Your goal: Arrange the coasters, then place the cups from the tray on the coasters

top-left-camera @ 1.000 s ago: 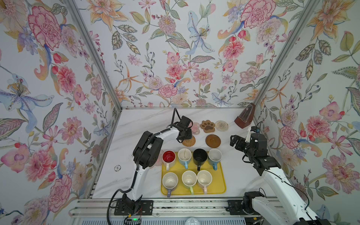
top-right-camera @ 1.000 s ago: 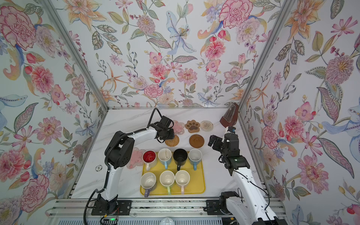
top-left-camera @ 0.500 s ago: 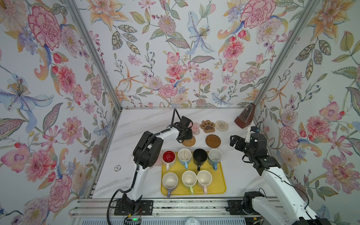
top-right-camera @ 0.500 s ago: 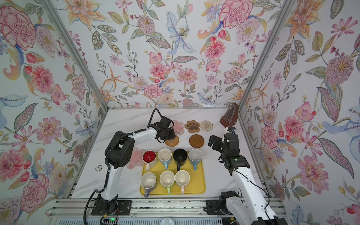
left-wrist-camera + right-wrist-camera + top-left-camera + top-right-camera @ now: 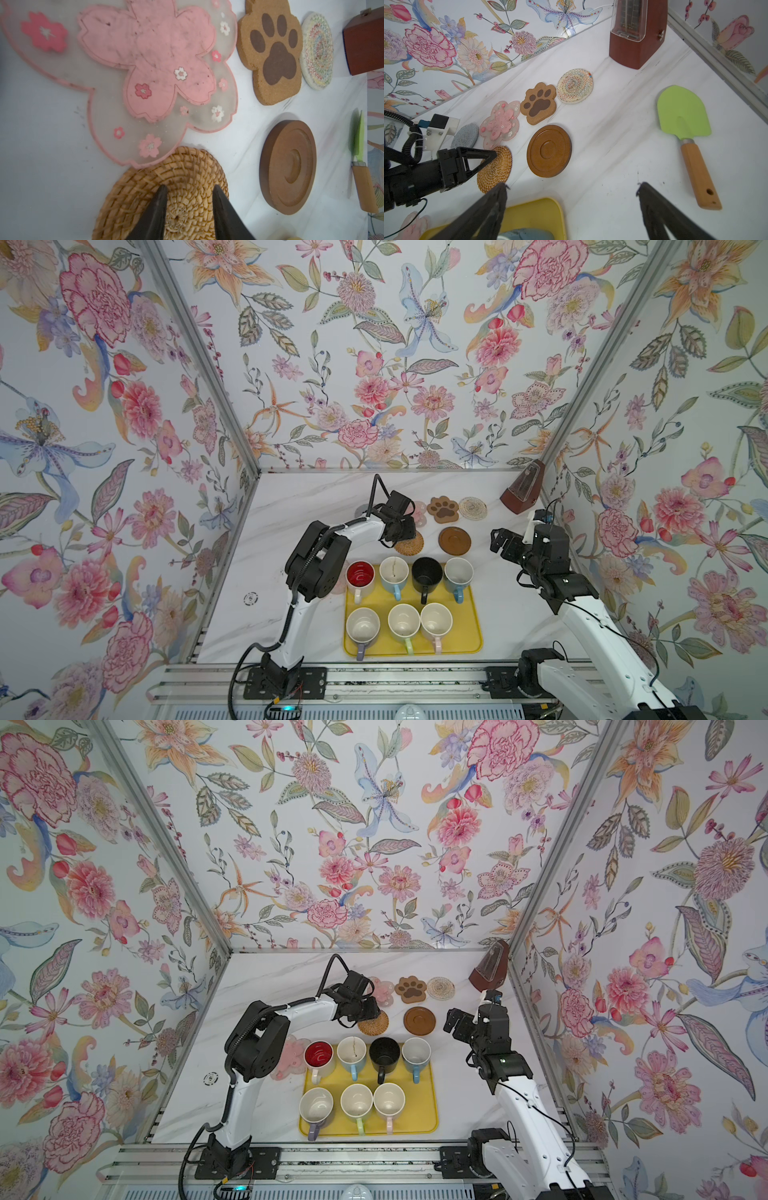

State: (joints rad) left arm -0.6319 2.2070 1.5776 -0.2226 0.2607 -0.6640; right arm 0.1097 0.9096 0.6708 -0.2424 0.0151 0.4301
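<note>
Arranging looks mostly done — left gripper (image 5: 189,187), fingers slightly apart, tips over tan round rattan coaster (image 5: 176,166), gripping nothing. All seven handled mugs (image 5: 404,619) sit on yellow rectangular tray (image 5: 473,639) — none placed. Right gripper (image 5: 573,185) spread wide, empty.

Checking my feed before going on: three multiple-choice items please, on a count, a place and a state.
1. How many mugs stand on the tray? A five; B seven; C nine.
2. Where are the fingers of the left gripper? A inside the tray; B over the rattan coaster; C around a mug handle.
3. How are the fingers of the right gripper? A shut on a mug; B shut on a coaster; C wide open, empty.
1 B: four in the far row, three in the near. 2 B: both tips show over its weave. 3 C: they stand spread with nothing between.
</note>
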